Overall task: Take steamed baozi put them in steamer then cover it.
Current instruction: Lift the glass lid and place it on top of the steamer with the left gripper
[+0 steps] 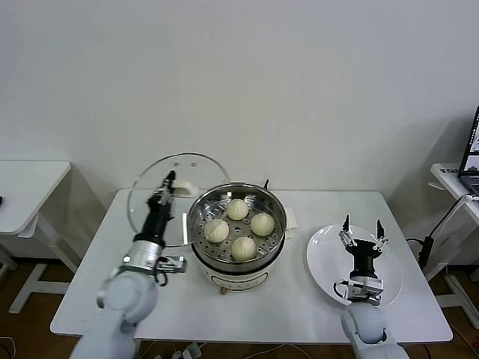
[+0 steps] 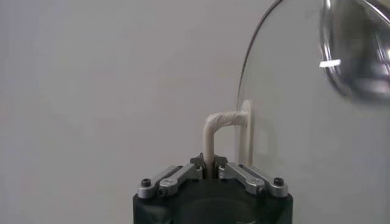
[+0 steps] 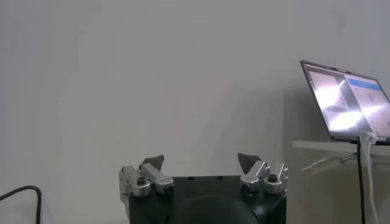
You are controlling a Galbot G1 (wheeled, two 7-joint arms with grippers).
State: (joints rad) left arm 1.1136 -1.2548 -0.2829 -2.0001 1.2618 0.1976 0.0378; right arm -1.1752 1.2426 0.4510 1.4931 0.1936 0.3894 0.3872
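Stainless steel, round and shiny, the steamer sits on a white base at the middle of the white surface, its perforated tray holding all four steamed baozi, cream-white with pinched tops, set in a diamond and close together. To its right lies a flat white plate with the right pincer above it, fingers spread apart and pointing upward, holding nothing. The left pincer is clamped on the cream handle of the cover, a clear glass disc with a thin metal rim. The cover is held roughly level, just left of the steamer and raised off the surface, its handle pointing up.
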